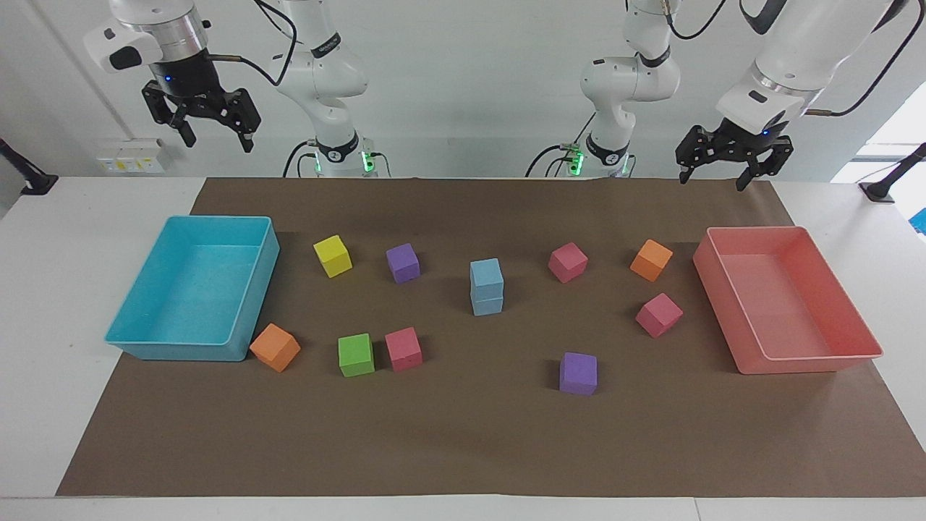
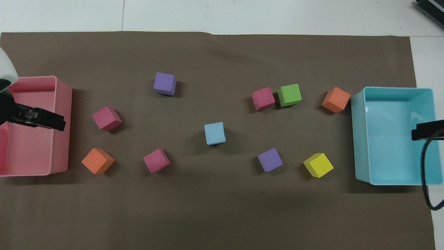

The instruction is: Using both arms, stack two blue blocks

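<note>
The two blue blocks (image 1: 486, 286) stand stacked, edges aligned, mid-mat, with bare mat all around. The left gripper (image 1: 730, 169) hangs released above the pink tray (image 1: 810, 358); the right gripper (image 1: 211, 130), released and empty, hangs high above the cyan tray (image 1: 173, 350).

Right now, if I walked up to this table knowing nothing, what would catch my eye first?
Probably the two blue blocks, stacked one on the other in the middle of the brown mat, ringed by single cubes in pink, purple, orange, yellow and green. Next, the two big trays: the cyan tray at the right arm's end, the pink tray at the left arm's. The right gripper and left gripper hang open and empty, high up.
</note>
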Action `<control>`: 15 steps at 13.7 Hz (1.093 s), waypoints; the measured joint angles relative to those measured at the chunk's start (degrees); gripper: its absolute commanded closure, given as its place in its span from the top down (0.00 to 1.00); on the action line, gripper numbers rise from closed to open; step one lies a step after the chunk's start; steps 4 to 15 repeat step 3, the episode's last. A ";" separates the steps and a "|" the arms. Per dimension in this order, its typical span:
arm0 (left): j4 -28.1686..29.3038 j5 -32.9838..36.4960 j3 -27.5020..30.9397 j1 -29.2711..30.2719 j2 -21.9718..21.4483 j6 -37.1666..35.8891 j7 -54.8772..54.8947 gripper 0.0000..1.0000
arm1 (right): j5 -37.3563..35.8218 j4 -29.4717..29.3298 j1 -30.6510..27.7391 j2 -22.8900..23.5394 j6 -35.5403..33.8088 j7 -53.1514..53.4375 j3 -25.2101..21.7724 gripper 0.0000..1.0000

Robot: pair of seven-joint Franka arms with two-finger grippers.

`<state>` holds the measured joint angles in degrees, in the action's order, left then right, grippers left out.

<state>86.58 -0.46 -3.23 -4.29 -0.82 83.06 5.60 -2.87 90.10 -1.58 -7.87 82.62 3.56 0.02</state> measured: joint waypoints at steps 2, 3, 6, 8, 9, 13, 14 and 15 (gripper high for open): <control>0.00 0.00 0.00 0.00 0.00 0.00 0.00 1.00 | 1.64 0.34 -0.01 -0.03 0.00 0.00 -0.06 1.00; 0.01 0.00 0.00 0.00 0.00 0.00 0.00 1.00 | 2.34 0.49 -0.01 -0.06 0.00 0.00 -0.13 1.00; 0.01 0.00 0.00 0.00 0.00 0.00 0.00 1.00 | 2.34 0.49 -0.01 -0.06 0.00 0.00 -0.13 1.00; 0.01 0.00 0.00 0.00 0.00 0.00 0.00 1.00 | 2.34 0.49 -0.01 -0.06 0.00 0.00 -0.13 1.00; 0.01 0.00 0.00 0.00 0.00 0.00 0.00 1.00 | 2.34 0.49 -0.01 -0.06 0.00 0.00 -0.13 1.00; 0.01 0.00 0.00 0.00 0.00 0.00 0.00 1.00 | 2.34 0.49 -0.01 -0.06 0.00 0.00 -0.13 1.00; 0.01 0.00 0.00 0.00 0.00 0.00 0.00 1.00 | 2.34 0.49 -0.01 -0.06 0.00 0.00 -0.13 1.00; 0.01 0.00 0.00 0.00 0.00 0.00 0.00 1.00 | 2.34 0.49 -0.01 -0.06 0.00 0.00 -0.13 1.00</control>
